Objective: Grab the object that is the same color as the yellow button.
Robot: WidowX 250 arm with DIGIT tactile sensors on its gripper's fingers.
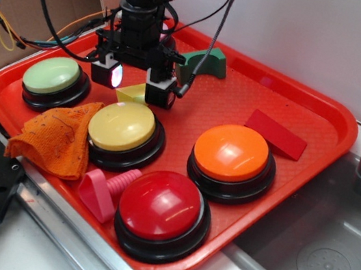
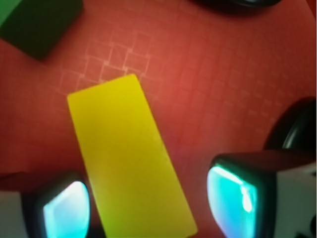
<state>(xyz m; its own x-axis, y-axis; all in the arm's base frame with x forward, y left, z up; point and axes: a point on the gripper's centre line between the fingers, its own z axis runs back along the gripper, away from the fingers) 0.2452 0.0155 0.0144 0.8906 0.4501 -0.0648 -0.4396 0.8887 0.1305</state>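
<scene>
Now the gripper (image 1: 133, 84) is spread wide, its glowing pads either side of the small matte yellow wedge block (image 2: 130, 157), not touching, on the gridded red plastic tray (image 1: 243, 90) behind the pale-yellow dome button (image 1: 122, 126).

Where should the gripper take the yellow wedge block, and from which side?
Across its two long edges, coming straight down from above. In the wrist view the yellow wedge block shows as a long narrow rectangle lying flat on the red tray, running between the fingers of the open gripper, so the short width likely fits. Its top face slopes, so grip low.
</scene>
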